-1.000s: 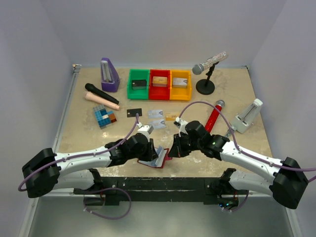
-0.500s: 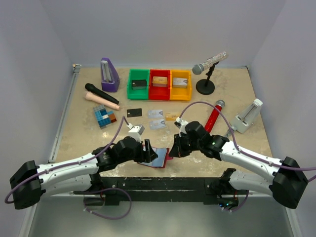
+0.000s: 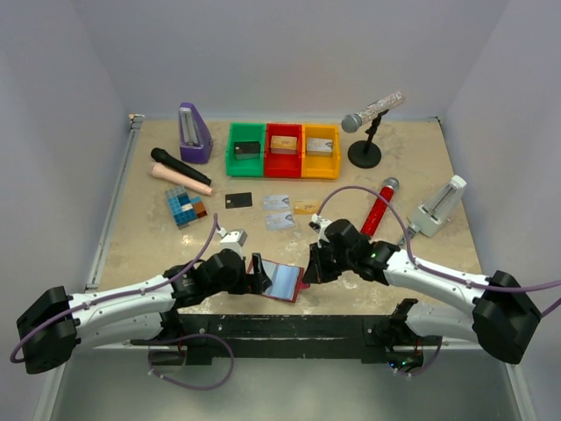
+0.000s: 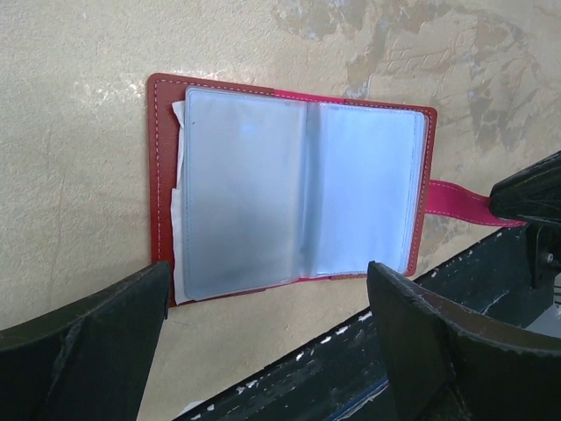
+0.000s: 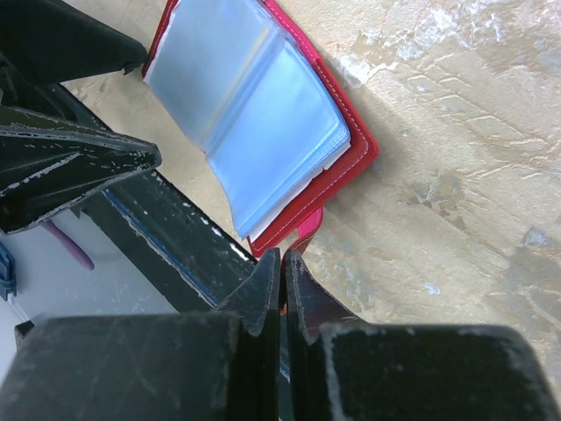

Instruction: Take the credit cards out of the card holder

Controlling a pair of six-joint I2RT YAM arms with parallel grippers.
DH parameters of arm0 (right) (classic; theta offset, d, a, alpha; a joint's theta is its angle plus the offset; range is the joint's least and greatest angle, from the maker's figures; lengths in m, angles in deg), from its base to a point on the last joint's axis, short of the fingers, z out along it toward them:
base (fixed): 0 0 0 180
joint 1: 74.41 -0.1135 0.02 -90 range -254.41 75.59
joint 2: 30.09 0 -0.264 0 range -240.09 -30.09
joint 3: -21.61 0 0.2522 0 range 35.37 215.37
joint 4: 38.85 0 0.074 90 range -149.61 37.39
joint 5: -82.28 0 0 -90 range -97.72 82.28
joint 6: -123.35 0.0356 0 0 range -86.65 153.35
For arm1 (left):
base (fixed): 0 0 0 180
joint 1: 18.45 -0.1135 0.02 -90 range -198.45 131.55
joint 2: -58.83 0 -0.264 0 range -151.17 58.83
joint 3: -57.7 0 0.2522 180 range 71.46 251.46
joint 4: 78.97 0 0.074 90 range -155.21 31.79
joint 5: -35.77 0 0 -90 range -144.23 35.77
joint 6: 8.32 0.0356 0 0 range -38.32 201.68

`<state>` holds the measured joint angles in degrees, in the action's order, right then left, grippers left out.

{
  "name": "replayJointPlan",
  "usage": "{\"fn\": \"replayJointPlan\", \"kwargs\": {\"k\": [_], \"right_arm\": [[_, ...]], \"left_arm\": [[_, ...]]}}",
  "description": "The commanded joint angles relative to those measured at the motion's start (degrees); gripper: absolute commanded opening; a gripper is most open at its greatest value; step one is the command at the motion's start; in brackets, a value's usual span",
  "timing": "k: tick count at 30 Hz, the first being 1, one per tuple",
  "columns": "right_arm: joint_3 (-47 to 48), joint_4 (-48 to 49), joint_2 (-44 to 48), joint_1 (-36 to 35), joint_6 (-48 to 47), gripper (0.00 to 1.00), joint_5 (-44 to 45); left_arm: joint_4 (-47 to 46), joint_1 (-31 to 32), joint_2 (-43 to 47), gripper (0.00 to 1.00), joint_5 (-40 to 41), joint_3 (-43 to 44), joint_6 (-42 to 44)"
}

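Card holder (image 3: pixel 282 280) lies open flat at the near edge of the tabletop (image 3: pixel 140 228), pockets up, between my two arms. My left fingers (image 4: pixel 83 351) are spread wide and grip nothing. The holder is right ahead of them, its open width running across their gap. My right fingers (image 5: pixel 266 294) are pinched closed on the snap tab (image 4: pixel 460 200) at its right end. Pockets look empty. Four credit cards (image 3: pixel 276 203) lie close together, farther back. Left arm is nearer for any pocket check.
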<state>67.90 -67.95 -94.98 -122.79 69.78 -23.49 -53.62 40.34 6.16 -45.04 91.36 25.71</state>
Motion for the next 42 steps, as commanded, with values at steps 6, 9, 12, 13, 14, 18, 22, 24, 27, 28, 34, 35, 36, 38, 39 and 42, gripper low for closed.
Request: {"fn": "replayJointPlan", "kwargs": {"k": [6,9,12,13,14,18,22,24,27,28,34,35,36,38,39,42], "right_arm": [[0.07,2.24,-0.24,-0.22,-0.04,0.00,0.65],[-0.01,2.41,-0.59,-0.22,-0.12,0.00,0.39],[0.07,2.76,-0.95,-0.22,-0.04,0.00,0.13],[-0.01,2.85,-1.03,-0.22,-0.04,0.00,0.13],[-0.01,2.85,-1.30,-0.22,-0.04,0.00,0.04],[-0.01,3.20,-1.56,-0.22,-0.13,0.00,-0.14],[-0.10,3.38,-1.83,-0.22,-0.13,0.00,-0.31],[-0.10,3.38,-1.74,-0.22,-0.13,0.00,-0.31],[-0.10,3.20,-1.48,-0.22,-0.21,0.00,-0.23],[-0.10,3.20,-1.48,-0.22,-0.21,0.00,-0.23],[-0.10,3.20,-1.56,-0.22,-0.21,0.00,-0.14],[-0.02,3.29,-1.65,-0.22,-0.21,0.00,-0.14],[-0.10,3.29,-1.74,-0.22,-0.21,0.00,-0.14],[-0.10,3.29,-1.83,-0.22,-0.21,0.00,-0.05],[-0.10,3.29,-1.91,-0.22,-0.30,0.00,0.04],[-0.10,3.29,-2.18,-0.14,-0.30,0.00,0.39]], "left_arm": [[-4.38,-0.25,-2.70,0.91,-0.93,-0.21,0.77],[-6.05,-0.25,-3.14,0.88,-1.89,-0.83,0.77],[-7.11,-0.25,-3.76,0.85,-2.86,-1.09,0.95],[-7.90,-0.25,-3.76,0.84,-3.30,-1.35,0.95],[-8.77,-0.25,-3.67,0.82,-3.74,-1.79,0.95],[-13.15,-0.25,-3.24,0.76,-5.58,-2.41,1.56],[-14.84,-0.25,-2.97,0.74,-6.99,-2.50,2.26],[-15.72,-0.25,-2.27,0.74,-7.17,-2.85,2.35],[-16.69,-0.25,-0.78,0.75,-7.34,-3.29,2.61],[-17.04,-0.25,-0.25,0.76,-7.52,-3.38,2.62],[-20.73,-0.16,1.25,0.82,-10.85,-3.29,4.28],[-21.17,-0.16,1.07,0.83,-11.47,-3.03,4.55],[-21.18,-0.16,0.72,0.83,-11.91,-2.42,4.81],[-21.53,-0.07,-0.15,0.84,-13.05,-1.62,5.34],[-21.79,-0.07,-0.85,0.84,-13.49,-1.27,5.69],[-22.49,0.10,-3.14,0.84,-15.25,0.13,6.22]]}}
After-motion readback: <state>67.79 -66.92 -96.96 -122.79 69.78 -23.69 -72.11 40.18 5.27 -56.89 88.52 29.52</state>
